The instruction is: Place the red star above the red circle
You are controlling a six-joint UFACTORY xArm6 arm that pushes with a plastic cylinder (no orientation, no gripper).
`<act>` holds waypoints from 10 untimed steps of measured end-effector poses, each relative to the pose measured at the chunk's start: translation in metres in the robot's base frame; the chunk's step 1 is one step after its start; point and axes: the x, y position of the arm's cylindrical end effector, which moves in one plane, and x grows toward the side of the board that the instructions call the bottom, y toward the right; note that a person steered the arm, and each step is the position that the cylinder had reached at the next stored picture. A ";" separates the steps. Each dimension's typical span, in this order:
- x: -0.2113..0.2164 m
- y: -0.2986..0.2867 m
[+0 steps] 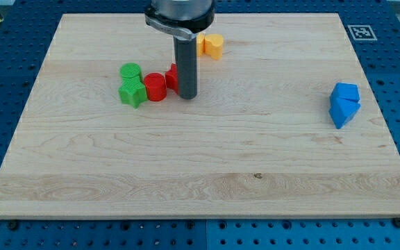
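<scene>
The red circle (155, 86) lies left of the board's middle, in the upper half. The red star (172, 75) is just to its right and slightly higher, mostly hidden behind my rod. My tip (188, 95) rests on the board right beside the red star, on its right and lower side, and close to the red circle's right. A green circle (130, 71) and a green star (132, 92) touch the red circle's left side.
A yellow block (214, 46), with an orange block behind the rod beside it, sits near the view's top. Two blue blocks (344, 103) are stacked close together at the view's right. The wooden board (200, 173) is ringed by a blue perforated table.
</scene>
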 end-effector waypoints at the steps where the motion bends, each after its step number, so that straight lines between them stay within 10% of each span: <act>1: 0.007 0.030; 10: -0.010 0.063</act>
